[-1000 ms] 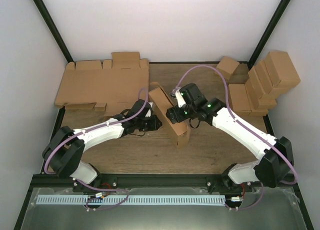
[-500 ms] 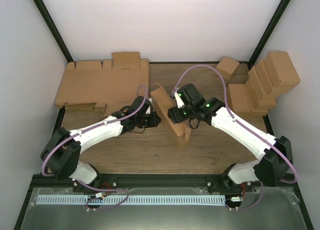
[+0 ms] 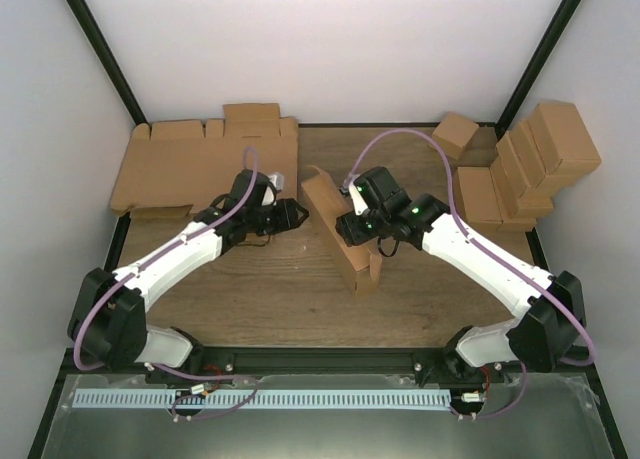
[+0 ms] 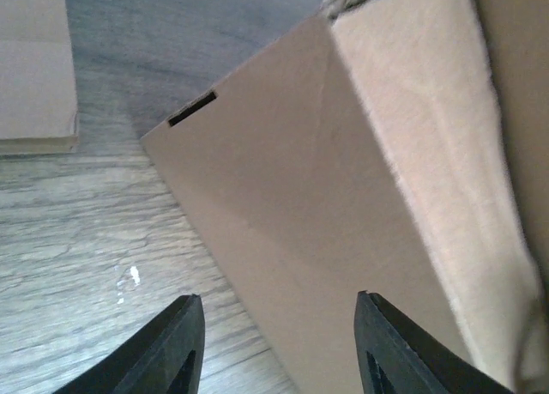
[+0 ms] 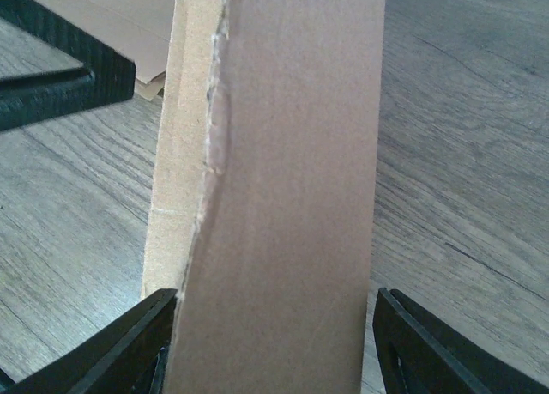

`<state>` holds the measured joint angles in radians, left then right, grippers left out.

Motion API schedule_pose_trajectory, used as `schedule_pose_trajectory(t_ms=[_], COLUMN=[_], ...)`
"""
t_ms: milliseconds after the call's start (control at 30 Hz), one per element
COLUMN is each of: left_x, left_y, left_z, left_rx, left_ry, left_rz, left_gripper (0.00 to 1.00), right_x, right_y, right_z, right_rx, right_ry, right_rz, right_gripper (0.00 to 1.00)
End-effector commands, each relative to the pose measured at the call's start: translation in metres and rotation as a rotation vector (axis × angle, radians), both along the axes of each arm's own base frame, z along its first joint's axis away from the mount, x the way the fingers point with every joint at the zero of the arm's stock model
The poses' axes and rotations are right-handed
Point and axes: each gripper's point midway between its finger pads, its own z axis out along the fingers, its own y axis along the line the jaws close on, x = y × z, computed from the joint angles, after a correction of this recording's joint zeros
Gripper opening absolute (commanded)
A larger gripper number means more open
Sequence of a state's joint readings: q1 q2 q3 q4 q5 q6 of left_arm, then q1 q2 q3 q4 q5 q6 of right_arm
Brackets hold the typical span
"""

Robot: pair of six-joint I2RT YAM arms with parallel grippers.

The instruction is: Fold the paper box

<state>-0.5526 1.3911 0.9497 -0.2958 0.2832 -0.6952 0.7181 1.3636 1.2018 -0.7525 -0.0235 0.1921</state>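
Observation:
The paper box (image 3: pixel 322 197) stands on its long edge in the middle of the table, running diagonally from far left to near right. My right gripper (image 3: pixel 352 229) straddles its upper edge. In the right wrist view the box (image 5: pixel 292 154) fills the gap of the right gripper (image 5: pixel 274 312), with a finger against each face. My left gripper (image 3: pixel 290 215) sits just left of the box, apart from it. In the left wrist view the left gripper (image 4: pixel 279 312) stands open, and the box's slotted face (image 4: pixel 326 197) lies beyond its tips.
A pile of flat cardboard blanks (image 3: pixel 205 169) lies at the back left, its corner showing in the left wrist view (image 4: pixel 34 68). Several ready-made boxes (image 3: pixel 530 169) are stacked at the back right, with one more (image 3: pixel 455 134) beside them. Black frame posts stand at both back corners.
My left gripper has opened and drawn back to the left, away from the box. The right gripper's jaws have narrowed onto the box, which has stayed standing.

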Motion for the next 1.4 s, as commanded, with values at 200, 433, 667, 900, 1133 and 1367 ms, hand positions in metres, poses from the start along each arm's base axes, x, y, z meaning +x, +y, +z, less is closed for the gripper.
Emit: schedule_pose_trajectory(t_ms=[200, 433, 667, 900, 1133, 1367], left_x=[0.032, 0.038, 0.038, 0.039, 0.039, 0.046], left_y=[-0.014, -0.02, -0.023, -0.023, -0.021, -0.002], left_z=[0.046, 0.016, -0.001, -0.006, -0.008, 0.016], left_rx=[-0.095, -0.064, -0.053, -0.045, -0.032, 0.046], left_ry=[-0.124, -0.07, -0.028, -0.02, -0.017, -0.101], left_rz=[-0.065, -0.085, -0.096, -0.093, -0.09, -0.024], left_gripper=[0.65, 0.61, 0.58, 0.58, 0.57, 0.62], right_x=[-0.001, -0.003, -0.015, -0.012, -0.01, -0.012], right_y=[-0.006, 0.007, 0.018, 0.01, -0.006, -0.013], right_z=[0.007, 0.027, 0.031, 0.006, -0.011, -0.012], right_rx=[-0.036, 0.036, 0.038, -0.077, -0.177, -0.193], right_ry=[-0.015, -0.015, 0.0, 0.036, 0.049, 0.036], right_rz=[-0.003, 0.035, 0.072, 0.027, -0.028, -0.032], right_gripper=[0.65, 0.8, 0.88, 0.95, 0.83, 0.64])
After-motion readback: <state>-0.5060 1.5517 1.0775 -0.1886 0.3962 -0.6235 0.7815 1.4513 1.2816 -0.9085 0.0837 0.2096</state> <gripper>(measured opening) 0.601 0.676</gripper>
